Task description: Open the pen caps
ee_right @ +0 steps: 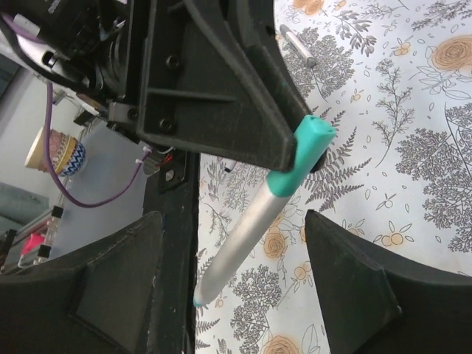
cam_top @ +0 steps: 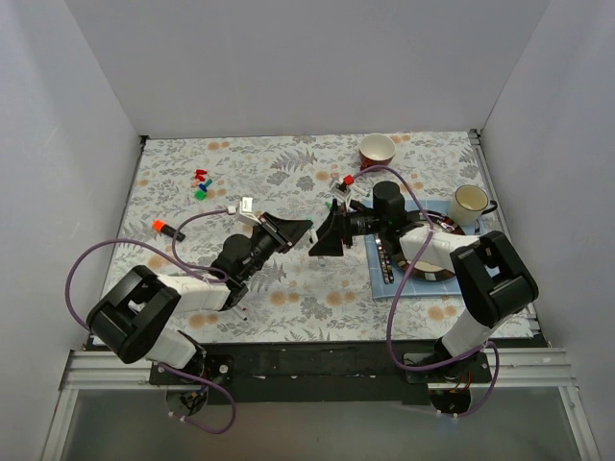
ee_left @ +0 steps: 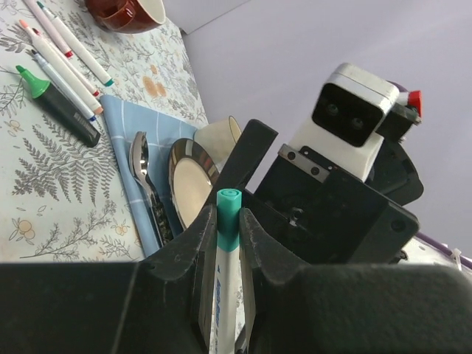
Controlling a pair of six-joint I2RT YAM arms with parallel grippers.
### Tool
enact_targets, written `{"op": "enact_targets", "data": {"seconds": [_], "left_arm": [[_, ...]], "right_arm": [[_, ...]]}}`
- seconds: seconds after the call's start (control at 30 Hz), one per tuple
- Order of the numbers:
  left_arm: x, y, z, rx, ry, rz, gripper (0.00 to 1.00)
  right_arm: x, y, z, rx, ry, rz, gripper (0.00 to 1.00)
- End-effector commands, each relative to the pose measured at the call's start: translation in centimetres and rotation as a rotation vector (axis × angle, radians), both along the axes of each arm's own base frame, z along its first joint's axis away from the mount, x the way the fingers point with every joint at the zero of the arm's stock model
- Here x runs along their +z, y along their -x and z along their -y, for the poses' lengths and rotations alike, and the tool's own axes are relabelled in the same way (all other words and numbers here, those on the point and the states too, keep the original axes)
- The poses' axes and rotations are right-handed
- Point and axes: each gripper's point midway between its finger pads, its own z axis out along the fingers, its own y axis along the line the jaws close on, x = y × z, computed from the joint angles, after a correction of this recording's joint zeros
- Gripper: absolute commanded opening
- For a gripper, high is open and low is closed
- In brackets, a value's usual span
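My left gripper (cam_top: 298,230) (ee_left: 228,221) is shut on a slim white pen (ee_left: 223,295) with a teal cap (ee_left: 228,214) that pokes out past the fingertips. It holds the pen above the middle of the table. My right gripper (cam_top: 323,240) (ee_right: 232,221) faces it, open wide and empty, and the pen (ee_right: 254,232) with its teal cap (ee_right: 308,151) lies between the spread fingers, untouched. Loose red, blue and green caps (cam_top: 202,182) lie at the far left. Several more white pens (ee_left: 59,51) lie on the cloth.
A black marker with an orange cap (cam_top: 168,229) lies at the left. A black highlighter with a green cap (ee_left: 55,103) lies by the pens. A blue mat (ee_left: 122,140) holds a plate (ee_left: 188,181) and spoon (ee_left: 140,158). A red cup (cam_top: 377,149) and white mug (cam_top: 469,200) stand far right.
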Motion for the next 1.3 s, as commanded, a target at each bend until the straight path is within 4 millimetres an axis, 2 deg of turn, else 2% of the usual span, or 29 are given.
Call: {"op": "enact_targets", "data": {"seconds": [0.0, 0.07, 0.1, 0.17, 0.2, 0.23, 0.27, 0.4, 0.43, 0.5, 0.6, 0.7, 0.87, 0.97, 1.03, 1.2, 1.27], "left_arm": [[2.8, -0.5, 0.7, 0.020, 0.021, 0.105, 0.01], [3.1, -0.4, 0.9, 0.009, 0.026, 0.120, 0.02], [3.2, -0.3, 1.1, 0.000, 0.025, 0.127, 0.03], [3.3, -0.3, 1.1, 0.000, 0.028, 0.133, 0.06], [3.2, -0.4, 1.1, 0.001, 0.024, 0.136, 0.08], [3.2, -0.4, 1.1, 0.001, 0.019, 0.137, 0.10], [3.4, -0.4, 1.1, 0.002, 0.017, 0.142, 0.19], [3.6, -0.1, 1.8, -0.037, -0.033, 0.164, 0.46], [3.2, -0.1, 1.9, -0.046, -0.056, 0.150, 0.49], [3.6, 0.0, 2.2, -0.059, -0.085, 0.181, 0.55], [3.2, 0.1, 2.3, -0.073, -0.123, 0.191, 0.55], [2.9, 0.0, 2.4, -0.076, -0.151, 0.203, 0.52], [2.5, 0.0, 2.7, -0.097, -0.187, 0.222, 0.41], [2.9, 0.1, 2.6, -0.091, -0.186, 0.246, 0.32], [3.3, 0.1, 2.5, -0.089, -0.192, 0.266, 0.30], [4.2, 0.5, 2.5, -0.105, -0.194, 0.307, 0.01], [4.8, 0.5, 2.1, -0.100, -0.193, 0.331, 0.00]], "right_arm": [[0.1, -0.9, -0.3, -0.052, 0.000, -0.032, 0.75], [0.3, -0.9, -0.4, -0.050, -0.002, -0.037, 0.59], [0.1, -0.9, -0.3, -0.050, 0.006, -0.054, 0.40], [0.2, -1.2, -0.3, -0.049, 0.008, -0.063, 0.24], [0.2, -1.1, -0.3, -0.042, 0.009, -0.068, 0.10], [0.2, -1.2, -0.1, -0.043, 0.012, -0.075, 0.05], [0.4, -1.3, -0.1, -0.043, 0.009, -0.070, 0.01], [1.0, -0.9, 0.1, -0.010, -0.006, -0.042, 0.01], [1.2, -0.7, 0.2, 0.000, -0.009, -0.034, 0.01], [1.4, -0.5, 0.3, 0.018, -0.014, -0.019, 0.01], [1.5, -0.2, 0.2, 0.045, -0.020, -0.019, 0.01], [1.5, 0.2, 0.3, 0.079, -0.027, -0.023, 0.01], [1.3, 0.4, 0.3, 0.104, -0.028, -0.029, 0.01], [1.0, 0.4, 0.3, 0.104, -0.023, -0.031, 0.01], [0.7, 0.3, 0.3, 0.105, -0.014, -0.036, 0.01], [0.4, 0.2, 0.2, 0.113, -0.009, -0.048, 0.01], [0.4, 0.3, 0.2, 0.119, -0.010, -0.051, 0.01]]}}
